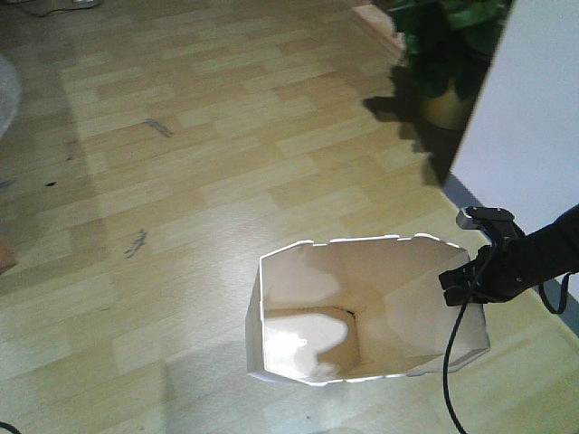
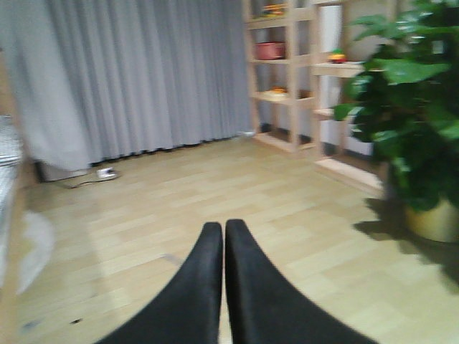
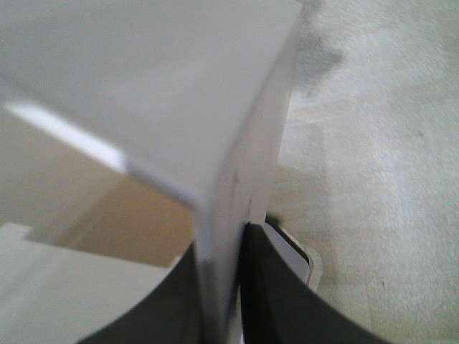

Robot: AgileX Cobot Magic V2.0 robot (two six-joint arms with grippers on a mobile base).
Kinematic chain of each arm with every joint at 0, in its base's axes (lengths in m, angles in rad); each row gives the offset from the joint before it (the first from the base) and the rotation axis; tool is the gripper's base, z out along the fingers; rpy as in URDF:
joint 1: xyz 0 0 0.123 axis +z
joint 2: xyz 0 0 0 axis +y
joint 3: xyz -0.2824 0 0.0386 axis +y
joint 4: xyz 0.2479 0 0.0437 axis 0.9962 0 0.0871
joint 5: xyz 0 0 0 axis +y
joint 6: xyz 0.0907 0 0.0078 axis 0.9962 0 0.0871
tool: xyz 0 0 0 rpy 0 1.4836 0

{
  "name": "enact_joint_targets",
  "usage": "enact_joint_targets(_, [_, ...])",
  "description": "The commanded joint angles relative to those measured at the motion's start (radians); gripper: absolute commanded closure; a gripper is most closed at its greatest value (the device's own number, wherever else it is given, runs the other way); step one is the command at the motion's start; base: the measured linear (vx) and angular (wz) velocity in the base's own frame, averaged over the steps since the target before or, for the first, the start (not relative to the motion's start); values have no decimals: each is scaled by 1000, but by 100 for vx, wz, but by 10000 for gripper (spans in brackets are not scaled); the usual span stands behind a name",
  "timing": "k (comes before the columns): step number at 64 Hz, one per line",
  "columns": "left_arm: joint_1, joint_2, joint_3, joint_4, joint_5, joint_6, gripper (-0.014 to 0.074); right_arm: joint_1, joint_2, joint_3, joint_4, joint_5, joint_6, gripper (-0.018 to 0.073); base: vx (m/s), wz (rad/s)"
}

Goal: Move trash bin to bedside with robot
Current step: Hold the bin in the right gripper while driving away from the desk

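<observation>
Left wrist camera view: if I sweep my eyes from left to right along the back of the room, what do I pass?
grey curtain → wooden shelves → potted plant

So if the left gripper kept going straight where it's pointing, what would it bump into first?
Nothing close. The left gripper, shut and empty, points out over the wooden floor. It would probably reach that floor or the grey curtain behind, though depth is hard to judge.
</observation>
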Motion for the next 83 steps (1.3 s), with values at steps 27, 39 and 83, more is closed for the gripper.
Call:
enact_joint_targets(27, [-6, -15, 12, -9, -74, -14, 603, -1, -65, -21, 98, 144, 3, 563, 6, 50])
enact_joint_targets(39, [-6, -15, 12, -9, -74, -14, 603, -1, -65, -21, 98, 144, 3, 563, 6, 26])
enact_joint_targets(83, [-6, -15, 12, -9, -74, -14, 603, -1, -65, -21, 98, 144, 3, 563, 13, 5])
